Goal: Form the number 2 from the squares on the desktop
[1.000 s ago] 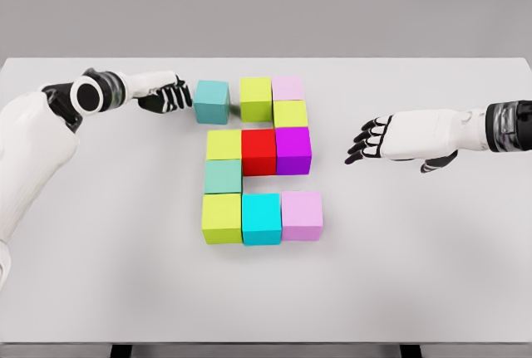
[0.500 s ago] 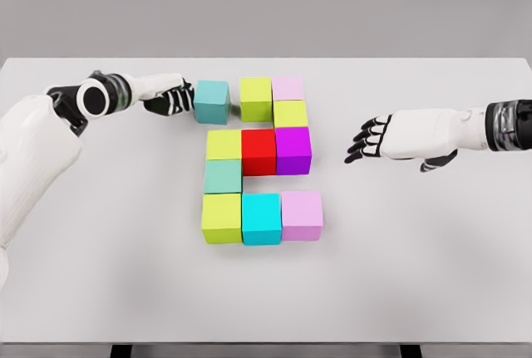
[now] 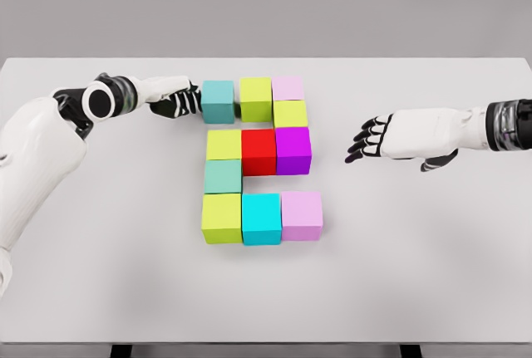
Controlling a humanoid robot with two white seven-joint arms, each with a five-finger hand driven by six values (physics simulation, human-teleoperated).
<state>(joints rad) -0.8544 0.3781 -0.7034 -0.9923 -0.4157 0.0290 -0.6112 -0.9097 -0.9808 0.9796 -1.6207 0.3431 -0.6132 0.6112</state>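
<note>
Eleven coloured cubes lie on the white table [image 3: 432, 275], forming a blocky 2. Top row: teal cube [image 3: 218, 100], lime cube [image 3: 256, 98], pale pink cube [image 3: 288, 87]; a narrow gap separates the teal cube from the lime one. The left hand [image 3: 177, 100] rests with curled fingers against the teal cube's left face, not clasping it. The right hand [image 3: 397, 139] hovers, fingers spread and empty, well apart from the magenta cube [image 3: 293, 149]

Glossy white arms; black-jointed fingers; dark wrist rings.
</note>
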